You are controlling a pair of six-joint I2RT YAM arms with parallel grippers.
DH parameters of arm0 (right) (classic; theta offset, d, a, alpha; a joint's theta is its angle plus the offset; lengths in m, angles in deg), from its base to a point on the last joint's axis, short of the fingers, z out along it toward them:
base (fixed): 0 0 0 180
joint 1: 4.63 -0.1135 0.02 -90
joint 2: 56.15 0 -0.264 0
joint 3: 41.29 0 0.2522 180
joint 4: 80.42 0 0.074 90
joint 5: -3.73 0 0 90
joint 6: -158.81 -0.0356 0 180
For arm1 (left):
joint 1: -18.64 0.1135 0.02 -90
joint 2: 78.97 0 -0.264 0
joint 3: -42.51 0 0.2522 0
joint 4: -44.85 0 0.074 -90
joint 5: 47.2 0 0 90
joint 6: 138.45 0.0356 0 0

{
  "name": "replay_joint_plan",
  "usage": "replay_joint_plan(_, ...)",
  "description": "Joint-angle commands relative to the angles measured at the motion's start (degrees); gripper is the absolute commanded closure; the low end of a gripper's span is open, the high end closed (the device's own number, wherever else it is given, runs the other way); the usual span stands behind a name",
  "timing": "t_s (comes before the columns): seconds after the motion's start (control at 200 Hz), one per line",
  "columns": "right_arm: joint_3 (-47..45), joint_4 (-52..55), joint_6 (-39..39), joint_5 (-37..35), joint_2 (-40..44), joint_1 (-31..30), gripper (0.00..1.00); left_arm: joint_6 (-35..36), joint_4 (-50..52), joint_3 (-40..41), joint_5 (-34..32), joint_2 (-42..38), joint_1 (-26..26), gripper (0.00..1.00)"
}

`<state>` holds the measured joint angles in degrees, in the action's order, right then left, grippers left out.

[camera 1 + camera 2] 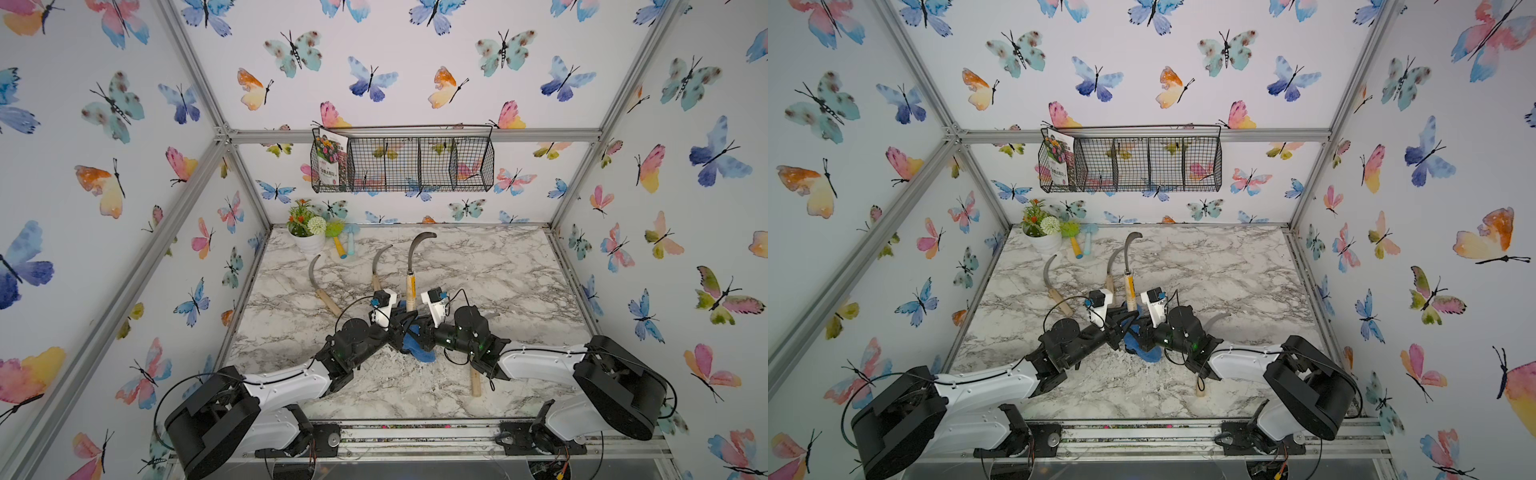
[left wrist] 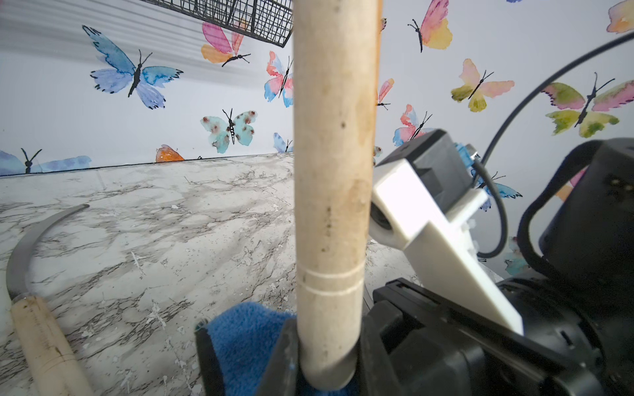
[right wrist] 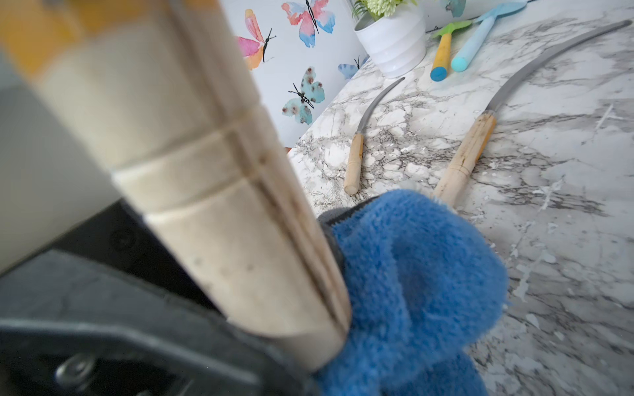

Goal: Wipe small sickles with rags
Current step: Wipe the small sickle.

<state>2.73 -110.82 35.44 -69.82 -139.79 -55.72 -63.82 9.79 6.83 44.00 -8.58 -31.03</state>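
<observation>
My left gripper (image 2: 327,356) is shut on the butt of a small sickle's pale wooden handle (image 2: 329,171). That sickle (image 1: 411,274) points toward the back wall in both top views, its grey blade curving at the far end. My right gripper (image 1: 417,328) meets the left one at the table's middle, shut on the blue rag (image 3: 411,291), which bunches against the handle's end (image 3: 223,205). Part of the rag (image 1: 417,349) shows below both grippers. Two more sickles (image 1: 318,278) (image 1: 377,266) lie to the left. Another sickle (image 1: 1200,388) lies mostly hidden under the right arm.
At the back left of the marble table (image 1: 498,266) stand a white flower pot (image 1: 309,239) and yellow and light-blue handled toy tools (image 1: 345,245). A black wire basket (image 1: 403,162) hangs on the back wall. Butterfly-papered walls close in three sides.
</observation>
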Motion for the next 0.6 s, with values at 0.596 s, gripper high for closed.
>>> replay_joint_plan(0.596,-0.91,6.49,-5.63,-8.76,5.5,3.46,0.97,-0.7,10.11,-1.55,-13.0,-2.03,-6.85,1.0)
